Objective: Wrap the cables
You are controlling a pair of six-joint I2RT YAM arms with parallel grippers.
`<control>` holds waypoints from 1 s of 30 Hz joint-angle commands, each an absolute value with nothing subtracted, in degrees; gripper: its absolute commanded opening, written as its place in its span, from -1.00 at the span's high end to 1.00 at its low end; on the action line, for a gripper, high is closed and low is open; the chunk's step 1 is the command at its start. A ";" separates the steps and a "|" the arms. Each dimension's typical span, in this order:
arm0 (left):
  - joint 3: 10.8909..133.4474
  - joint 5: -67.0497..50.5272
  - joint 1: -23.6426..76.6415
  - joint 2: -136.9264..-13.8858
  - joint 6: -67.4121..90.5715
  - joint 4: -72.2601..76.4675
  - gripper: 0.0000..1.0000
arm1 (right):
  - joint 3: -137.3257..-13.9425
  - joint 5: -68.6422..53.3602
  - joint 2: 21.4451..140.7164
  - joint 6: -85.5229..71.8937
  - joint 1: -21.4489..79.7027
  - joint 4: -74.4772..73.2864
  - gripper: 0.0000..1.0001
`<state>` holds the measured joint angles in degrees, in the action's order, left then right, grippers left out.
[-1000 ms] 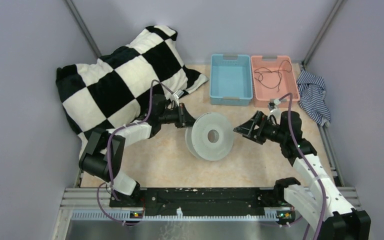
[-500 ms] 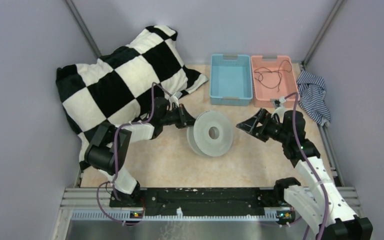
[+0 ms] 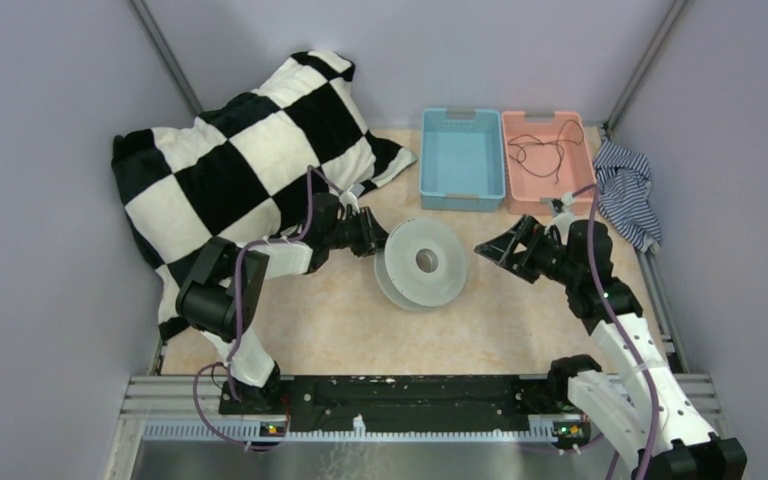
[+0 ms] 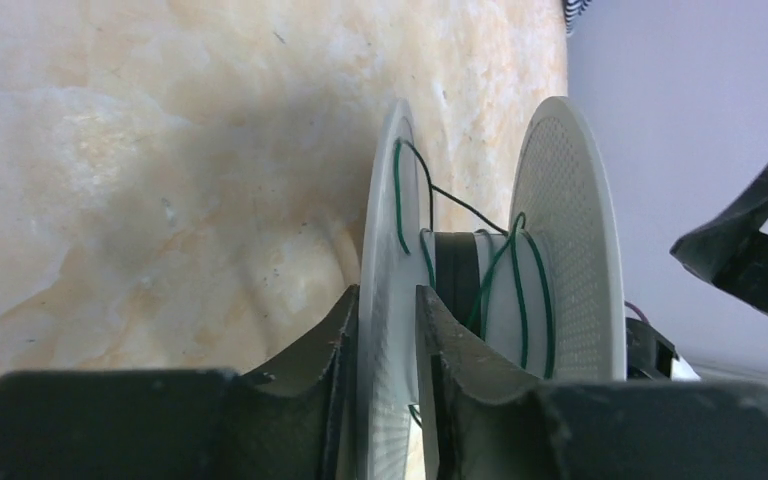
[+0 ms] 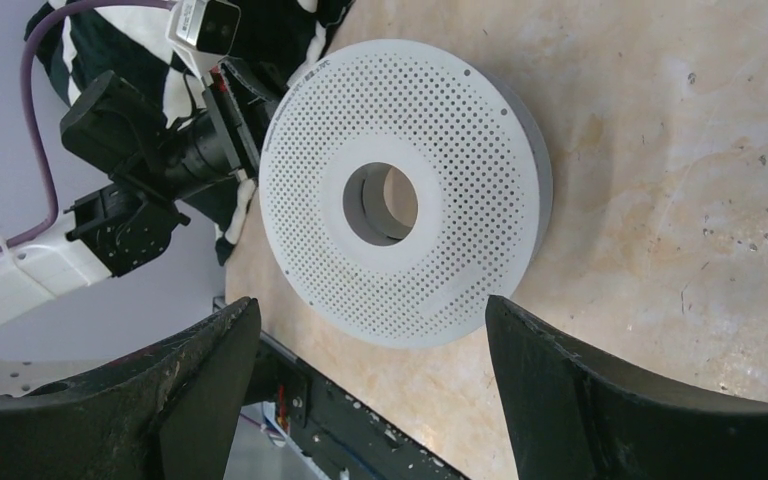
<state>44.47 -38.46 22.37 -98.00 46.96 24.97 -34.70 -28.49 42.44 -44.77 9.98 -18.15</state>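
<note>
Your left gripper (image 4: 387,305) is opening around one flange of the spool (image 3: 422,263), which has edged slightly back since a second ago, thin cable (image 4: 517,285) looped round its hub, while your right gripper (image 5: 372,310) hangs spread wide, apart from the spool's opposite face.

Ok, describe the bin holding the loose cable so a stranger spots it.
Look past the pale spool mid-table to the far edge, where two shallow bins sit side by side. It is the pink bin on the right, beside the striped cloth; unlike the blue bin, it holds a thin dark cable in loose loops.
</note>
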 commanded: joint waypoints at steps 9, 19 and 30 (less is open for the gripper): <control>53.63 -30.04 22.39 -96.18 35.69 6.89 -0.20 | -37.52 -28.87 42.40 -44.91 9.56 -16.52 -0.66; 56.78 -23.40 22.85 -95.53 29.87 -3.23 -0.36 | -37.52 -29.27 42.71 -44.93 9.49 -16.25 -0.66; 61.15 -18.91 22.85 -84.44 24.31 -14.57 -0.40 | -48.27 -7.74 42.41 -33.33 9.55 -35.16 -0.97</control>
<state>56.12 -21.17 22.65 -91.37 28.36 -9.19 -40.05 -21.85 42.57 -39.92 9.96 -25.76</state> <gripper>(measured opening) 0.693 0.920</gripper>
